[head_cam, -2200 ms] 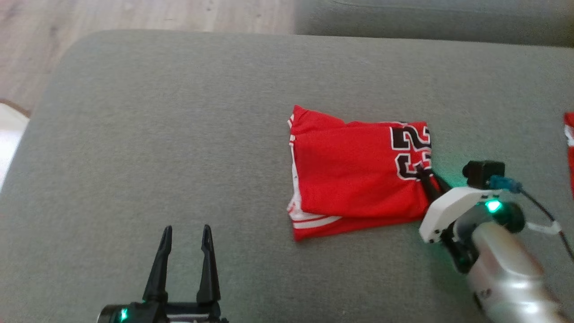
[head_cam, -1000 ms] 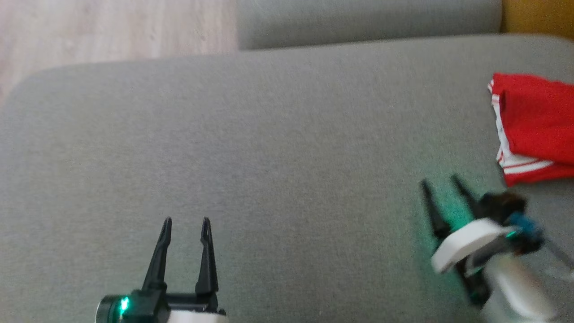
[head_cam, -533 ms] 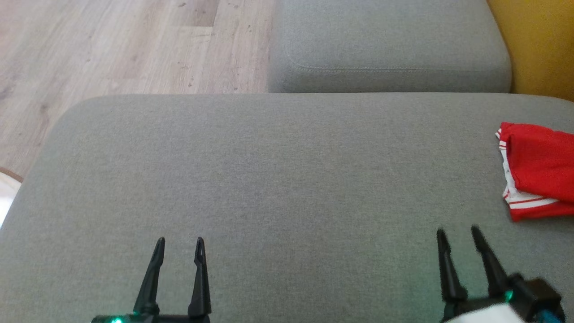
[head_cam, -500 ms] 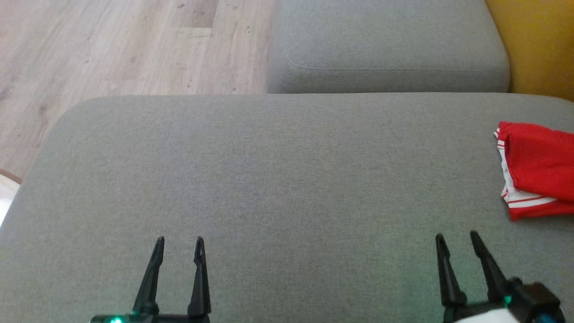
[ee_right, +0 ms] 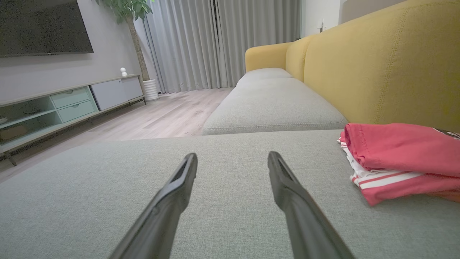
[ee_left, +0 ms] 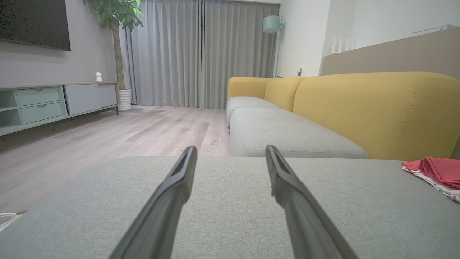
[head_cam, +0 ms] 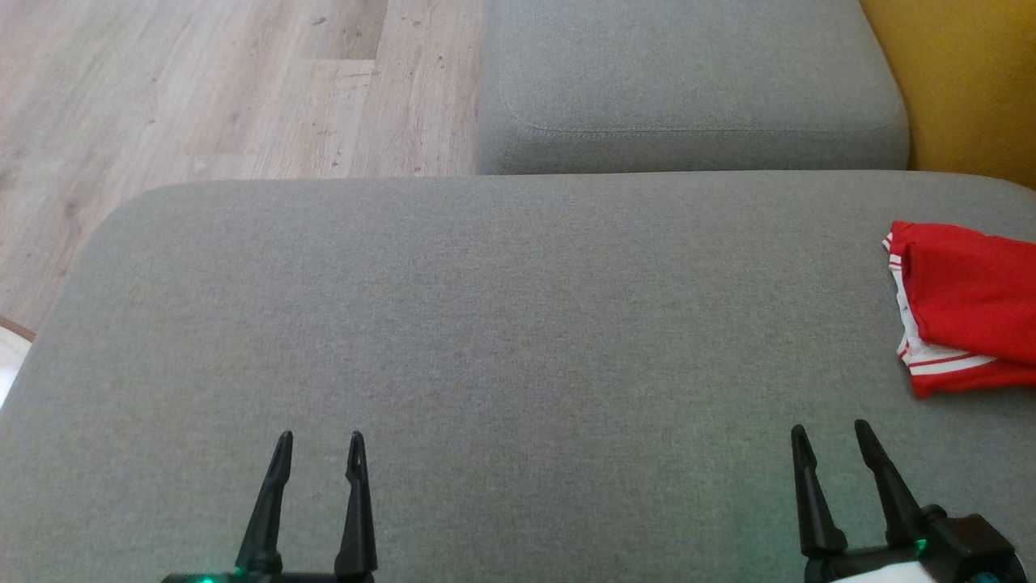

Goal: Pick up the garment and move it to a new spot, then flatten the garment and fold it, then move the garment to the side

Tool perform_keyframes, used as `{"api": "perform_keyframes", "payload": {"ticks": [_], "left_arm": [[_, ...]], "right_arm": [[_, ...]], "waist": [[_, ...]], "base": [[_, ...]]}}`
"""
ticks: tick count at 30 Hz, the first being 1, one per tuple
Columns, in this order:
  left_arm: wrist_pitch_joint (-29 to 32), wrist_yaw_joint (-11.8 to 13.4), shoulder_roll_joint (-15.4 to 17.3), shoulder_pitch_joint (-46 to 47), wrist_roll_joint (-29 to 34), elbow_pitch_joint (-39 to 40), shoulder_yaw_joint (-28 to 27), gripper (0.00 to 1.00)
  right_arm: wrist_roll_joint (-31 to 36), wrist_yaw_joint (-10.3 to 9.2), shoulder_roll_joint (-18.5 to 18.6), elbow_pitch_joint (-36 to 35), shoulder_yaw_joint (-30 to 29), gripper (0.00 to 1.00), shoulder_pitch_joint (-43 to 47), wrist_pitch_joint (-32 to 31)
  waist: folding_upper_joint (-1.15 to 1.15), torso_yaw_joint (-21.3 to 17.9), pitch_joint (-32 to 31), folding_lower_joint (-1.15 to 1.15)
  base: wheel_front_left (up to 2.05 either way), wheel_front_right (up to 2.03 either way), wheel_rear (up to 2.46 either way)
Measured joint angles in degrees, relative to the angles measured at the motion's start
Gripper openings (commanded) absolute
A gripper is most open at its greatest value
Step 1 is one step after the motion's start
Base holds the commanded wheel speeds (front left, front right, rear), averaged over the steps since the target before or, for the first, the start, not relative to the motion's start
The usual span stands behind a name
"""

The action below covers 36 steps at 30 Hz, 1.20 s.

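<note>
Head view, from left to right: pale wooden floor (head_cam: 202,81) fills the upper left corner, beyond the rounded edge of a wide grey seat cushion (head_cam: 486,324). Low on the left, the left gripper (head_cam: 320,441) points up the picture over bare cushion fabric, its two dark fingers parted and with nothing between them. Further right, a second grey cushion (head_cam: 688,81) adjoins the far edge of the first, with a yellow backrest (head_cam: 955,81) at the upper right. Low on the right, the right gripper (head_cam: 830,429) is likewise spread wide and holds nothing.

The garment (head_cam: 963,308), red with white-striped trim, lies folded on the wide cushion at the far right, cut off by the picture's edge. It lies ahead of the right gripper and to its right, apart from its fingertips.

The left wrist view shows a dark television (ee_left: 32,21) and a low cabinet (ee_left: 43,104) at left, grey curtains (ee_left: 201,54) in the middle, and the garment small at the right.

In the right wrist view the garment lies to the right of the fingers. A sliver of dark print (ee_right: 447,133) shows at its right edge, too little to read.
</note>
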<state>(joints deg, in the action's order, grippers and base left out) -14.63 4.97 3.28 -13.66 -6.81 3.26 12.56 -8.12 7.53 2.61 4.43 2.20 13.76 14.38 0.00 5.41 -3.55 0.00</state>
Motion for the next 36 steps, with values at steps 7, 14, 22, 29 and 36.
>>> {"api": "perform_keyframes", "payload": {"ticks": [7, 14, 22, 29, 36], "left_arm": [[0.0, -0.4, 0.0, -0.8, 0.1, -1.7, 0.2, 0.0], [0.5, -0.5, 0.0, -2.0, -2.4, -5.3, 0.2, 0.0], [1.5, -1.3, 0.3, -1.7, -8.3, -6.2, 0.0, 0.0], [2.5, -2.0, 0.4, -0.1, -14.0, -7.2, -0.9, 0.0], [3.3, -2.8, 0.5, 0.9, -19.1, -8.1, -1.5, 0.0]], "right_arm": [[0.5, 0.0, 0.0, 1.5, 0.1, 0.0, 0.0, 0.0], [-1.9, 0.0, 0.0, 5.1, 0.2, 0.0, 1.0, -0.4], [-7.7, 0.0, 0.0, 5.5, 0.2, 0.0, 0.7, -1.4], [-13.3, 0.0, 0.0, 5.9, 0.0, 0.0, -0.7, -2.5], [-18.3, 0.0, 0.1, 6.3, -0.3, 0.0, -1.5, -3.3]], "waist": [[0.0, 0.0, 0.1, 0.0], [0.0, -0.2, 0.2, 0.01], [0.0, -0.6, 0.5, 0.01], [0.0, -0.9, 0.7, 0.01], [0.0, -1.2, 0.9, 0.01]], "base": [[0.0, 0.0, 0.0], [0.0, 0.0, 0.0], [0.0, 0.0, 0.0], [0.0, 0.0, 0.0], [0.0, 0.0, 0.0]]}}
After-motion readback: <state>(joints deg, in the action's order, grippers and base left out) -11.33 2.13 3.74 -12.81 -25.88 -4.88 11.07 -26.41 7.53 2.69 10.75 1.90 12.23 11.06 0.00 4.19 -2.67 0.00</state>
